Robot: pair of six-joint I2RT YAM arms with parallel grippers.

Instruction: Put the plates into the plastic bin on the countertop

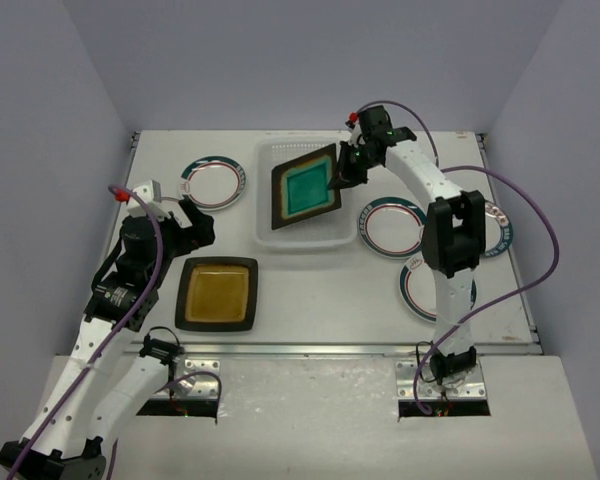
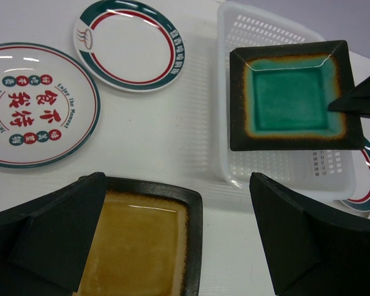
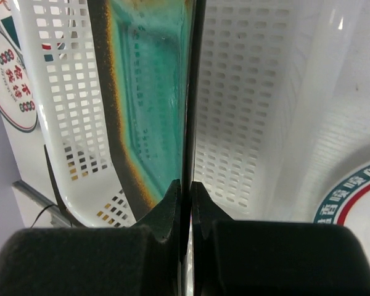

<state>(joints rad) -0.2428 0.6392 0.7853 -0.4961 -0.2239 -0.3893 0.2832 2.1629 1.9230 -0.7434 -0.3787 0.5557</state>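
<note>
We've got two white arms, left [image 1: 70,370] and right [image 1: 455,300], with black joints, purple cables [image 1: 553,240] trailing, red plugs [image 1: 120,192] up top, and matte black wedge-shaped pincer fingers [image 2: 296,246].

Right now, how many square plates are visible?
2. The teal plate is held by its edge in the jaws of the right gripper, tilted over the plastic bin. The amber plate lies on the countertop, toward its near edge. None seems hidden.
</note>
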